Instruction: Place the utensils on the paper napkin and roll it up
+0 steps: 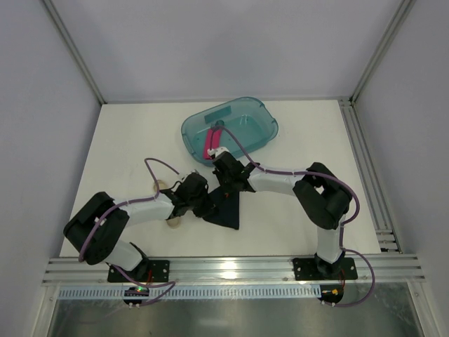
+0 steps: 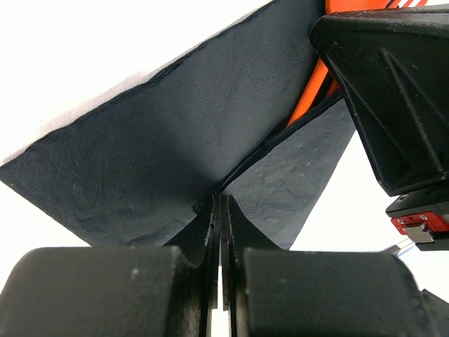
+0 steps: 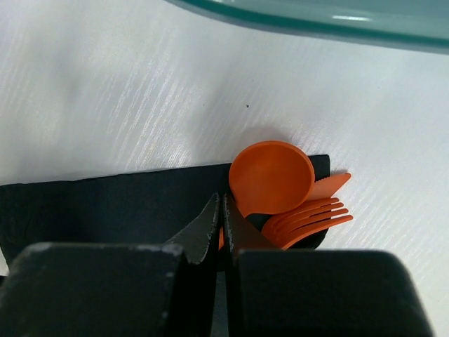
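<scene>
The black paper napkin (image 1: pixel 226 210) lies in the middle of the table where both arms meet. One flap (image 2: pixel 161 154) is raised and folded over. My left gripper (image 2: pixel 219 200) is shut, pinching the napkin at the fold. The orange utensils (image 3: pixel 280 182), a spoon, a fork and a knife, lie together on the napkin (image 3: pixel 105 203), their heads sticking out past its edge. My right gripper (image 3: pixel 223 203) is shut, its tips down on the handles, with a sliver of orange showing between them. In the left wrist view an orange handle (image 2: pixel 309 98) runs under the flap. From above the utensils are mostly hidden by the grippers.
A teal translucent tub (image 1: pixel 270 123) stands just behind the napkin with a pink bar (image 1: pixel 212 140) inside; its rim (image 3: pixel 316 17) is close to the right gripper. A pale beige tube (image 1: pixel 174 221) lies by the left arm. Aluminium rails run along the near and right edges.
</scene>
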Robot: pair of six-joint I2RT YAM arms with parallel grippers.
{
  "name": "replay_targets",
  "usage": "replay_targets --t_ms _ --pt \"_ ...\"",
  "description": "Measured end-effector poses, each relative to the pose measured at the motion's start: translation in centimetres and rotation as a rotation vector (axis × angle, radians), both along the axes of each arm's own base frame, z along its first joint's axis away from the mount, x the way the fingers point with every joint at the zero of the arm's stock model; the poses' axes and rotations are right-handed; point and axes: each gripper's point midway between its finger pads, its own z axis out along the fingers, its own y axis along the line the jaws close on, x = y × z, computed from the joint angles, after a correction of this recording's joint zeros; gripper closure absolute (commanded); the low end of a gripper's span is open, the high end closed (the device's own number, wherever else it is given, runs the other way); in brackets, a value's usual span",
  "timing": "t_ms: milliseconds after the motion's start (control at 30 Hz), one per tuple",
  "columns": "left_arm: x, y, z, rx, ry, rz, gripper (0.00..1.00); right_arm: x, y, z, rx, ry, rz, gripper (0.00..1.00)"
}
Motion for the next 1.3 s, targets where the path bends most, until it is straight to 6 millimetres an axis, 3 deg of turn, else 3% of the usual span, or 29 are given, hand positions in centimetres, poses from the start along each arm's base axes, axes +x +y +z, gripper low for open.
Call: replay_targets --t_ms 233,433,700,933,1300 --pt "-0.1 -0.1 0.0 -0.001 0.001 0.001 1.00 -0.7 0.2 0.9 0.028 0.021 0.010 0.96" --pt "-0.1 -0.1 0.0 -0.001 0.000 0.004 1.00 -3.8 -0.3 2.7 0.127 0.096 0.008 0.96" --pt "-0.1 -0.3 0.0 0.001 -0.004 0.018 1.00 -7.6 -0.5 1.0 0.146 0.212 0.030 0.96" --pt "-0.2 -0.4 0.0 0.005 -0.008 0.023 1.00 -8.6 -0.4 0.0 0.132 0.237 0.027 0.96" --pt "-0.2 -0.4 0.0 0.014 -0.008 0.035 1.00 -8.5 -0.5 0.0 0.089 0.187 0.007 0.96"
